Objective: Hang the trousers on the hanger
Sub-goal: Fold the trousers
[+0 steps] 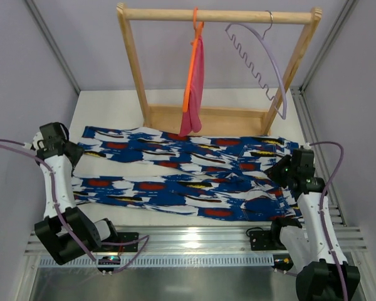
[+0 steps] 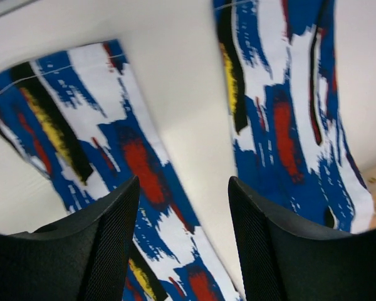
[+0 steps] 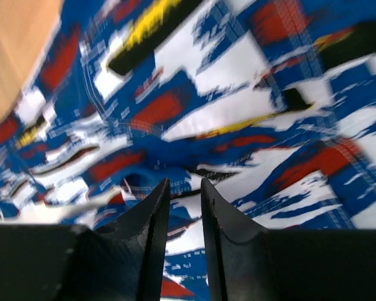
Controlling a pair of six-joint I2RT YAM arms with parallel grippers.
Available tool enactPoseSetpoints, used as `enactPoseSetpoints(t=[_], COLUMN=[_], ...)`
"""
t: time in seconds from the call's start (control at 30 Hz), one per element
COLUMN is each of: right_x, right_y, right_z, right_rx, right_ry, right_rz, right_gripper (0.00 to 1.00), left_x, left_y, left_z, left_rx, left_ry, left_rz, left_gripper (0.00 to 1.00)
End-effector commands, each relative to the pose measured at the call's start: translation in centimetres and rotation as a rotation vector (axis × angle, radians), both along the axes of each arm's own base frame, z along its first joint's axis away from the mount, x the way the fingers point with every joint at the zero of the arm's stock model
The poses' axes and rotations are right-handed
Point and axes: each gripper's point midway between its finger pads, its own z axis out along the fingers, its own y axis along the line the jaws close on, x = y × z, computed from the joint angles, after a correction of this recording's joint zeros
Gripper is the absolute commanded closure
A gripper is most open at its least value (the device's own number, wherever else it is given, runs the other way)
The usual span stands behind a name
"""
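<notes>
Printed trousers (image 1: 188,179) lie flat across the white table (image 1: 113,106), just in front of a wooden rack (image 1: 138,69). The waist end is at the right and the two legs run left, with a strip of bare table between them near the cuffs. The cloth is a busy wash of royal blue and white with red blotches and black and yellow streaks, and stitched seams show at the waist end. It looks light, limp and thin, likely to sag and slide under its own weight. A pinch at the waistband, or at the fold once the legs are doubled, seems the surest hold. The pale lilac hanger (image 1: 263,56), thin with a wavy, notched bar, hangs by its silver hook from the right of the rack's top rail, well apart from the garment. Beside it an orange hanger (image 1: 193,63) carries a plain pink cloth (image 1: 195,94). The left gripper (image 2: 183,188) hovers over the leg ends with its jaws spread wide and gripping nothing. The right gripper (image 3: 185,185) sits low over the waist end, its jaws drawn near each other with a narrow slit between them, and no cloth visibly caught.
</notes>
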Motion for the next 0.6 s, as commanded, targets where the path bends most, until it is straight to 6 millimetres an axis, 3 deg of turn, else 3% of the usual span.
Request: enactPoseSetpoints(t=[0.0, 0.1, 0.33, 0.57], right_x=[-0.8, -1.6, 1.7, 2.9], right_y=[3.9, 3.7, 4.5, 3.5], right_z=[-2.9, -6.3, -7.1, -8.1], right_rx=[0.125, 0.115, 0.118, 0.011], right_ry=[0.021, 0.077, -0.042, -0.020], right_rz=[0.099, 0.079, 0.157, 0.189], right_gripper=[0.71, 0.71, 0.70, 0.63], left_x=[3.1, 4.0, 4.9, 5.9], left_y=[-2.6, -3.8, -5.3, -5.2], left_z=[0.7, -0.5, -4.4, -4.9], left_rx=[-0.093, -0.149, -0.238, -0.230], left_ry=[-0.154, -0.181, -0.158, -0.163], left_rz=[-0.143, -0.190, -0.242, -0.273], left_gripper=[0.40, 0.39, 0.39, 0.38])
